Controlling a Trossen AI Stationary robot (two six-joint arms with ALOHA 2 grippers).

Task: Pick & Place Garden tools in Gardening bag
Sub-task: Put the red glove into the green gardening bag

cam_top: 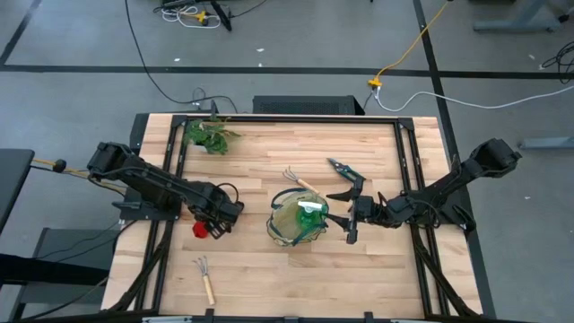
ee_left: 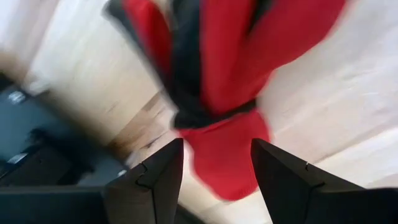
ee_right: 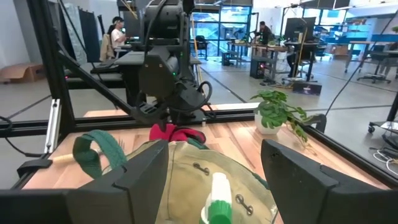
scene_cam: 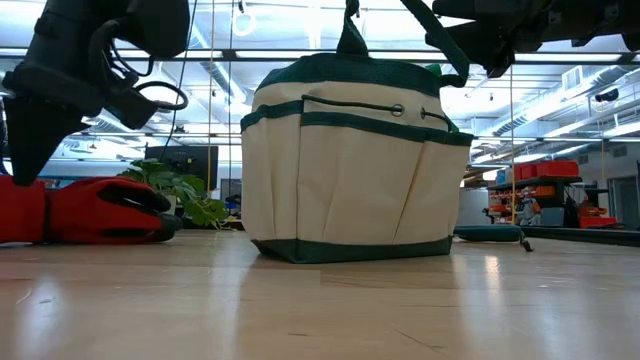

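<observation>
Nearest the front edge of the table we see one rake lying alone, metal prongs away from us and wooden handle toward us, not yet collected. Further in, the left gripper hangs directly over the red gloves, which rest on the wood left of the bag; its wrist camera shows both dark fingers spread apart with the red fabric between and beyond them, so the claw is released and, we judge, lined up to close on the gloves. At the table's middle stands the gardening bag, a soft cream-white tub with dark green rim, base band and loop handles, its round mouth facing up so tools can be dropped in from above. Inside it we can see the green round piece with white handle, and the second rake lies on the table just behind the bag, prongs outward. The right gripper hovers just beside the bag's right side with its fingers apart and empty, so it too is released, perhaps after a drop. Beyond it the green-black pruning shears lie on the wood, still to be picked. Farthest back, near the left rear corner, sits the leafy plant, no part of the job.
</observation>
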